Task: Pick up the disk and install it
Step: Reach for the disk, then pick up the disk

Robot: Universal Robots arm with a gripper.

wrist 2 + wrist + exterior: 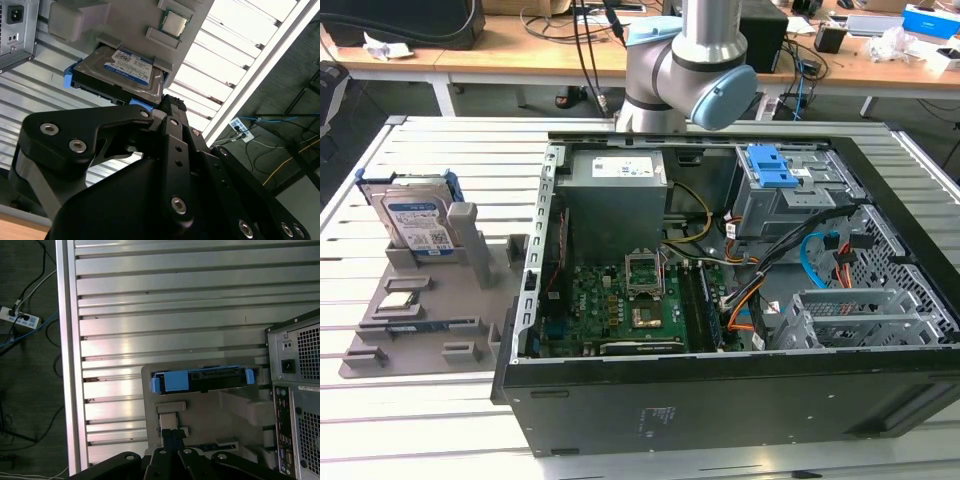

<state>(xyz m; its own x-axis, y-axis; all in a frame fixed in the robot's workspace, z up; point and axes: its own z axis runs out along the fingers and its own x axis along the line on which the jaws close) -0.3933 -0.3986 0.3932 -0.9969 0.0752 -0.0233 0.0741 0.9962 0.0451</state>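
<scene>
The gripper (pixel 170 439), closed on nothing, hangs apart from the disk (pixel 200 380), which stands on edge, long axis crosswise, in its grey holder (pixel 240 415), about nine o'clock from the computer case (pixel 720 405) in the exterior view.

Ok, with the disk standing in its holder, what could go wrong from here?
The disk stands on edge in the gray holder with a gray post close beside it; an off-centre gripper approach could strike the post or jam the disk. Inside the computer case, loose cables cross near the drive cage and might snag the disk.
</scene>
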